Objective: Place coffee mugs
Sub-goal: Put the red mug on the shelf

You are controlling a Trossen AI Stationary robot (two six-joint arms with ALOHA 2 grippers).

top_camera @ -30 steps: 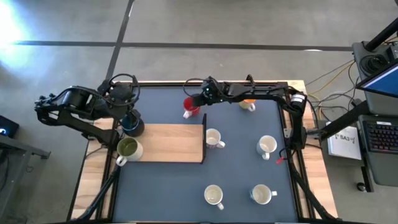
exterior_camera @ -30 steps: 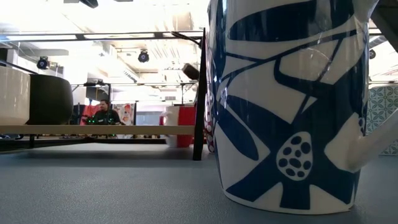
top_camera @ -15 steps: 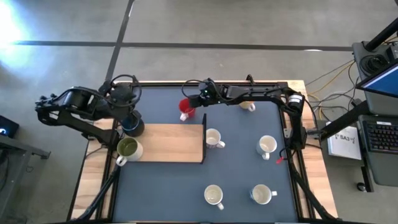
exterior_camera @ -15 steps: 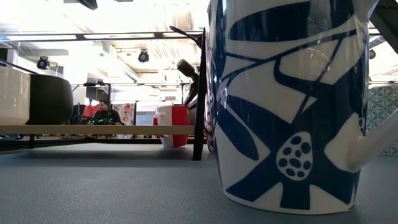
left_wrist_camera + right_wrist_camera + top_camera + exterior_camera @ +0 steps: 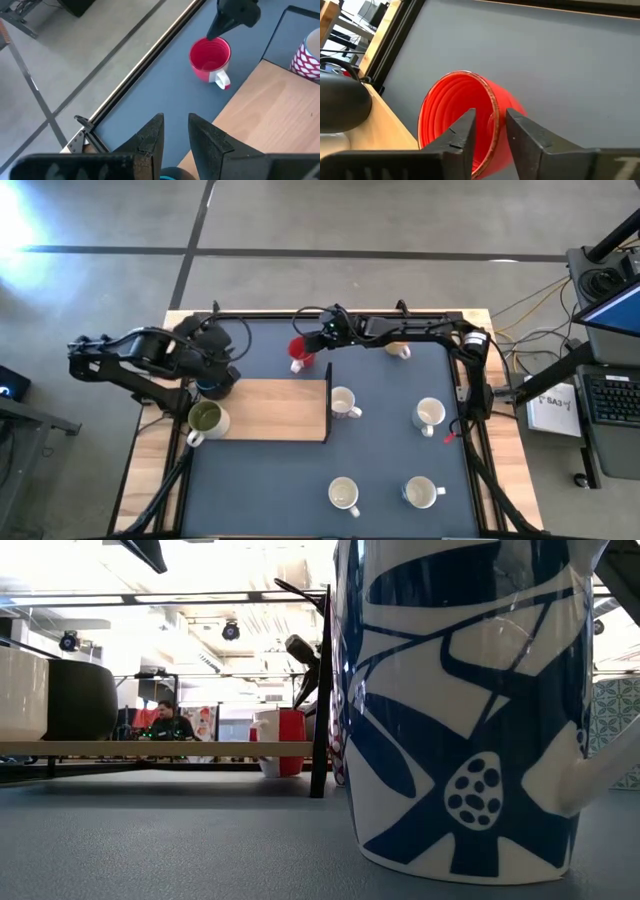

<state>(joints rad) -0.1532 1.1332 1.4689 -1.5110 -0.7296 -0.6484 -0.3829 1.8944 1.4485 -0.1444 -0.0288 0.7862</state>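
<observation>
Releasing red mug (image 5: 298,356) on worktop (image 5: 390,450); right gripper (image 5: 312,342) jaws straddle its rim, grip unclear. I'd lift clear next.

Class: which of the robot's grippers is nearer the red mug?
Right. The right gripper straddles the red mug rim; the left gripper sits well away, over the dark blue mug.

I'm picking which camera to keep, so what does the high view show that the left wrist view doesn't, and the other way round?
Only the high view shows the olive green mug on the wooden board, four white mugs on the mat and both whole arms. Only the left wrist view shows the left gripper with a narrow gap between its fingers. Both show the red mug upright on the mat, the right gripper at its rim.
</observation>
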